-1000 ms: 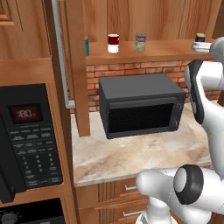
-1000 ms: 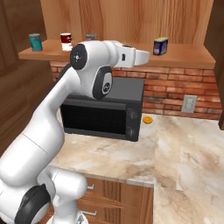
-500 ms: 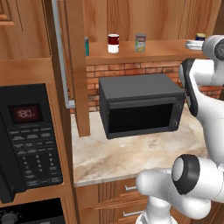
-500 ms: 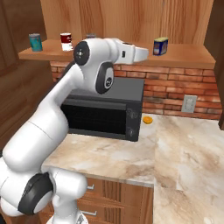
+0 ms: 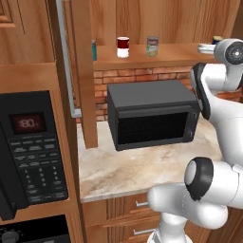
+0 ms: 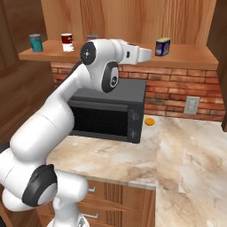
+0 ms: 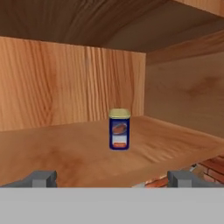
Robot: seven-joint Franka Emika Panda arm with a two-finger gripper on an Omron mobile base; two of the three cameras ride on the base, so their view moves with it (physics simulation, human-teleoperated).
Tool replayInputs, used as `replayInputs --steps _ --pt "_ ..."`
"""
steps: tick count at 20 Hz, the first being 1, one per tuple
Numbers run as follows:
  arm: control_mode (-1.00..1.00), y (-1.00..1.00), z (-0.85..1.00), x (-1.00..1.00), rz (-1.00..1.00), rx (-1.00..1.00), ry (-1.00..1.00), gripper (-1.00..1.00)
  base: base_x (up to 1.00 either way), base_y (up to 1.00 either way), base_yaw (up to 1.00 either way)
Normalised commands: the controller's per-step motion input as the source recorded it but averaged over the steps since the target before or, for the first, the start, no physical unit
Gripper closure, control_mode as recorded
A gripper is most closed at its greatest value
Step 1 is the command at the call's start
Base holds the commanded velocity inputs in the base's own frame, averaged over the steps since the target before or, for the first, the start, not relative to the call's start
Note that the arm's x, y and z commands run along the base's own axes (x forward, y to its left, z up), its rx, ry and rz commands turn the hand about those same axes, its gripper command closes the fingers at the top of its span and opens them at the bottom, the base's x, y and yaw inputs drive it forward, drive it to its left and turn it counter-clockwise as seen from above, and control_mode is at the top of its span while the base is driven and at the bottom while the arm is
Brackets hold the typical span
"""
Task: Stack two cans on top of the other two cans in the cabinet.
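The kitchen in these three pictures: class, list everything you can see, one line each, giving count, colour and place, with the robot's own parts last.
cabinet: one, brown wood, on the wall above the counter.
teal can: one, left end of the shelf.
red-and-white can: one, right of the teal one.
greenish-beige can: one, right of the red-and-white one.
dark blue and yellow can: one, upright, right part of the shelf.
microwave: one, black, on the counter.
counter: one, beige marble.
orange object: one, small, beside the microwave.
wall outlet: one, pale, on the brick.
oven panel: one, black, far left.
pincer: one, open, facing the dark blue can.
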Motion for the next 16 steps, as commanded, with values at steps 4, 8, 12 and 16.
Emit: replayInputs --steps 4,8,12,16 --pt "-1.00 -0.19 -0.05 0.21 0.00 0.02 0.00 -1.00 0.00 0.00 0.00" --pt "-1.00 -0.20 0.00 0.24 0.00 0.02 0.00 -1.00 0.00 0.00 0.00" --pt "-1.00 -0.12 0.00 0.28 0.00 0.03 0.00 -1.00 0.00 0.00 0.00" --pt "-1.00 -0.03 0.00 0.30 0.00 0.00 0.01 -1.00 0.00 0.00 0.00"
